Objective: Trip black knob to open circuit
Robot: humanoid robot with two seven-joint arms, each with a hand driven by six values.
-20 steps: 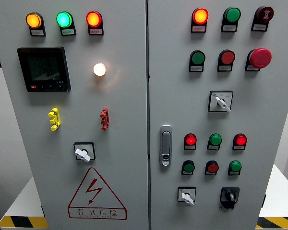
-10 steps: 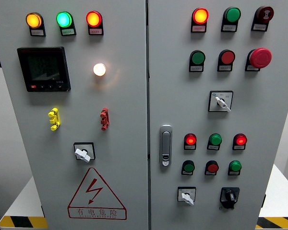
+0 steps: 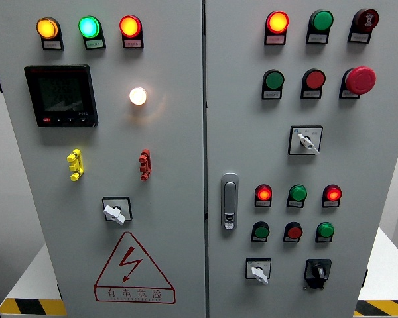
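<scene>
The black knob (image 3: 316, 271) sits on its black square plate at the lower right of the right-hand cabinet door, its pointer tilted down and to the left. To its left is a white-handled selector switch (image 3: 258, 270). Neither of my hands nor arms shows anywhere in the head view.
The grey cabinet has two doors split by a vertical seam, with a chrome door handle (image 3: 229, 201) beside it. Lit red lamps (image 3: 263, 194), a red mushroom stop button (image 3: 359, 79), another white selector (image 3: 306, 140) and a yellow toggle (image 3: 74, 164) stand proud of the panels.
</scene>
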